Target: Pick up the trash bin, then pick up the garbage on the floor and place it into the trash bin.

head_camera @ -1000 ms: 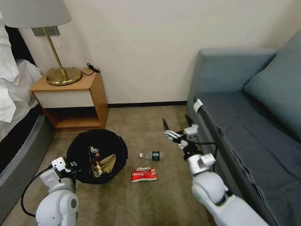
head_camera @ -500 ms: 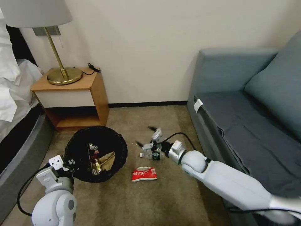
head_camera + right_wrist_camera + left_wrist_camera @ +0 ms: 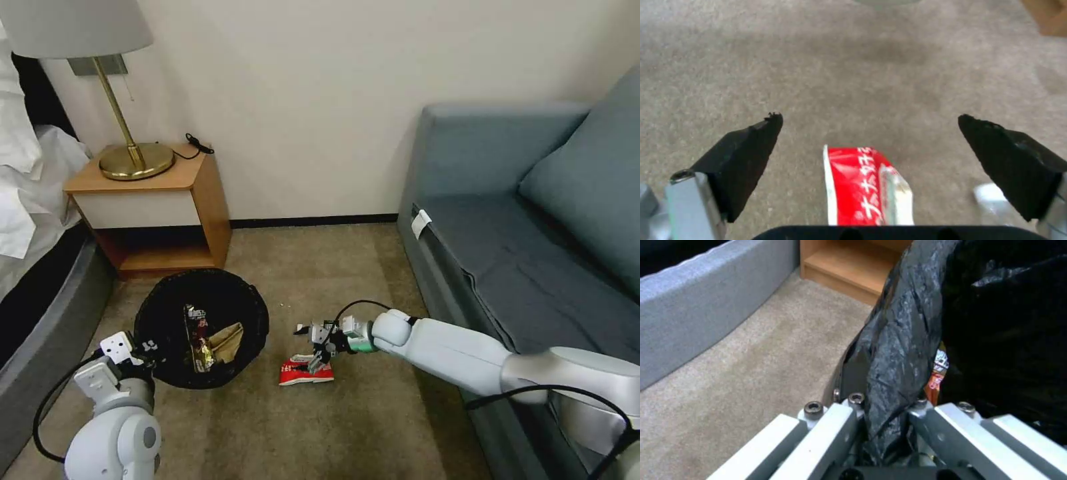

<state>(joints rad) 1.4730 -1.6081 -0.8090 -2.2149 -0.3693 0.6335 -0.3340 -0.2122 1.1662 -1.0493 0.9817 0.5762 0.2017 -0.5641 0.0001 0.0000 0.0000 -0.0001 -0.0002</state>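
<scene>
I see beige carpet (image 3: 320, 267) between nightstand (image 3: 160, 207) and sofa (image 3: 520, 253). My right gripper (image 3: 871, 133), jaws spread, straddles the red packet (image 3: 862, 186), lying lengthwise between them. My left gripper (image 3: 882, 416) pinches the trash bin (image 3: 200, 327) rim at lower left.

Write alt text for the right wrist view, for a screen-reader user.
The right gripper hangs open over beige carpet, its two black fingertips spread wide on either side of a flat red-and-white snack packet lying on the floor between them, untouched. Part of a clear plastic bottle shows beside one finger.

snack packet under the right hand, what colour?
Red with white lettering and a white edge; the snack packet shows best in the right wrist view.
</scene>
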